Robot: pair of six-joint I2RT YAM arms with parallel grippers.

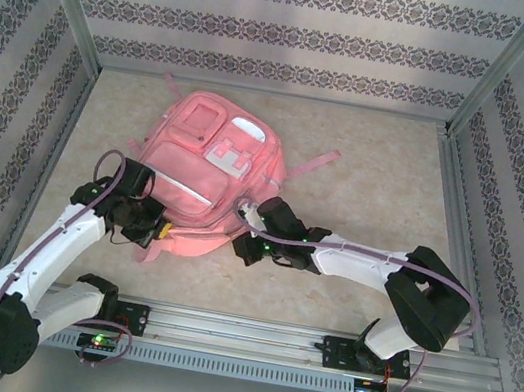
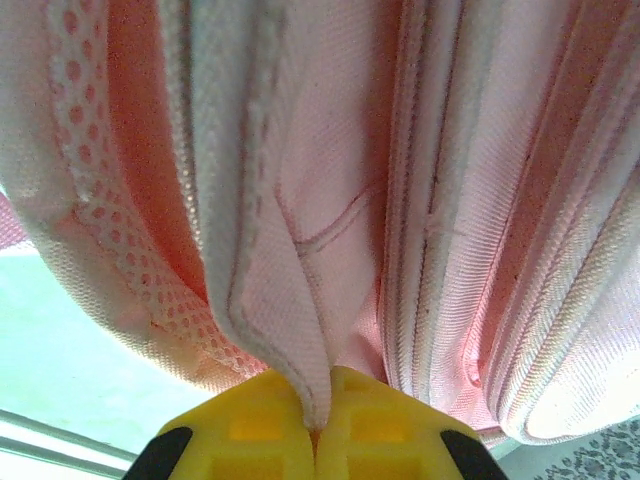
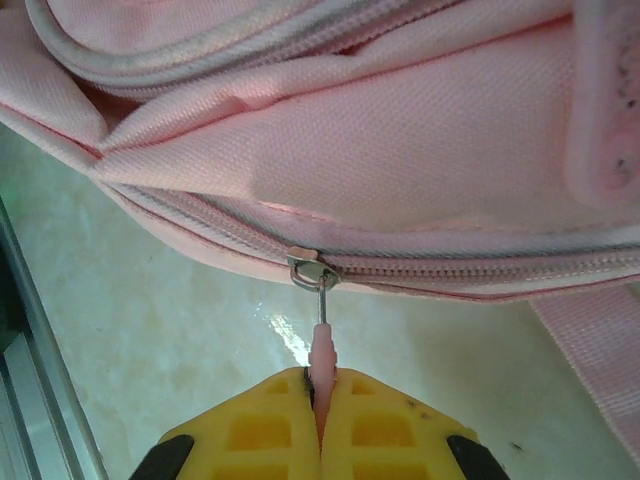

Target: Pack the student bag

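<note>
1. An aluminium rail (image 1: 248, 333) of ribbed profile runs along the near edge and carries both arm bases. The arms are white moulded shells with black joints.
2. The left gripper (image 2: 315, 405) has yellow grid-moulded fingertips pressed together on a fabric fold (image 2: 300, 300). This is a rounded flap of pink twill with stitched piping that narrows where it enters the pinch. In the top view this gripper (image 1: 150, 227) sits at the bag's near left corner.
3. The right gripper (image 3: 320, 400) has the same yellow tips, clamped on the zip pull (image 3: 323, 350). The pull is a slim pink tab hung by a thin metal link from a silver slider (image 3: 306, 268). From above, this gripper (image 1: 251, 245) meets the bag's near right edge.
4. The student bag (image 1: 207, 171) lies flat near mid-table between the two grippers, front pockets upward. It is woven pink cloth with pale grey-white panels. Up close it shows ridged zip tracks (image 2: 450, 200) and open white mesh (image 2: 110, 230). The seam by the slider is puckered (image 3: 400, 130). A webbing strap (image 1: 314, 160) trails to the right.
5. The table (image 1: 387, 178) is pale, marbled and glossy, and shows a glare spot near the pull (image 3: 200, 350).
6. The walls (image 1: 271, 30) are papered in grey floral bands and framed by metal posts.
</note>
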